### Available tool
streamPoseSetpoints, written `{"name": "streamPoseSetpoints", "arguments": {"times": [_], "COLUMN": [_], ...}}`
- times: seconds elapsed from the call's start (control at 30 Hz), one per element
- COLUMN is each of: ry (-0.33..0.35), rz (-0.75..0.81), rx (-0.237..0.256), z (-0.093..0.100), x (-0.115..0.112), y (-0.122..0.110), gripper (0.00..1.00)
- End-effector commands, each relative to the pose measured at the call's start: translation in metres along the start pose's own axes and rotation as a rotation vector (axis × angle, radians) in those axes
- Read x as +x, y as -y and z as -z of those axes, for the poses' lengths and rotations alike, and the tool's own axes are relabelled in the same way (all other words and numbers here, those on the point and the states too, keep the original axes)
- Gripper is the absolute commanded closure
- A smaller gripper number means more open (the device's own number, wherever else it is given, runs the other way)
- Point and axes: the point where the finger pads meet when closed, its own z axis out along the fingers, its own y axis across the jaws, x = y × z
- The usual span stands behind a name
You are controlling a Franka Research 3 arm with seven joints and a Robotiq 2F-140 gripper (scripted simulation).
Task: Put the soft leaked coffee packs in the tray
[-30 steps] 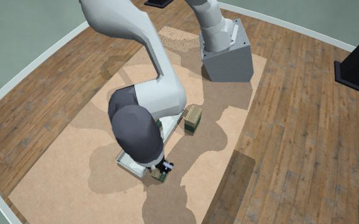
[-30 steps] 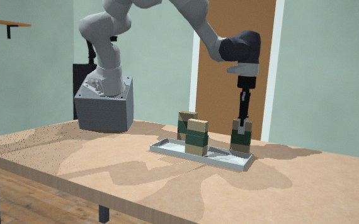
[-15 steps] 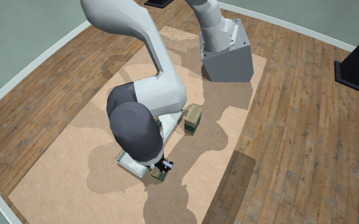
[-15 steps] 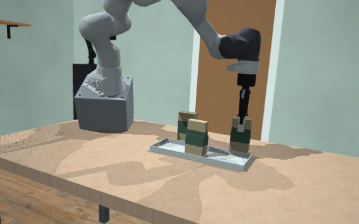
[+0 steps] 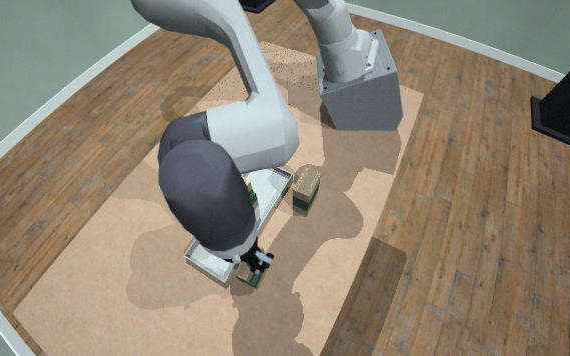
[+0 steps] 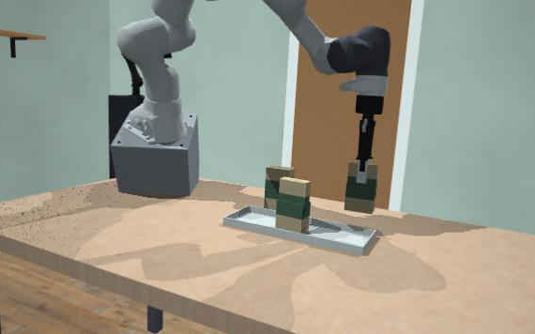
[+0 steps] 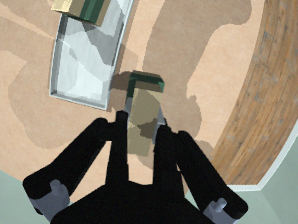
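My gripper [image 6: 361, 174] is shut on the upper part of a tan and green coffee pack [image 6: 361, 188] and holds it upright, a little above the table, beyond the right end of the grey tray [image 6: 299, 227]. In the wrist view the pack [image 7: 143, 112] sits pinched narrow between my fingers, just off the tray's corner [image 7: 93, 50]. A second pack [image 6: 293, 204] stands upright at the tray's near long side. A third pack [image 6: 278, 185] stands behind the tray. In the top view my arm hides most of the tray [image 5: 274, 187].
The robot base block [image 6: 156, 159] stands at the table's back left. The table's far edge lies close behind the held pack. In the top view the third pack [image 5: 306, 189] stands just right of the tray.
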Motion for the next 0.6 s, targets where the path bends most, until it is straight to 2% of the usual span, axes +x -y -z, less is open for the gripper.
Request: {"name": "streamPoseSetpoints", "arguments": {"times": [0.0,0.57], "ry": [-0.005,-0.005], "rz": [0.009,0.009], "rx": [0.001,0.001], "z": [0.0028,0.0028], "x": [0.0017,0.0019], "y": [0.0007,0.0035], "gripper": [0.76,0.76]}}
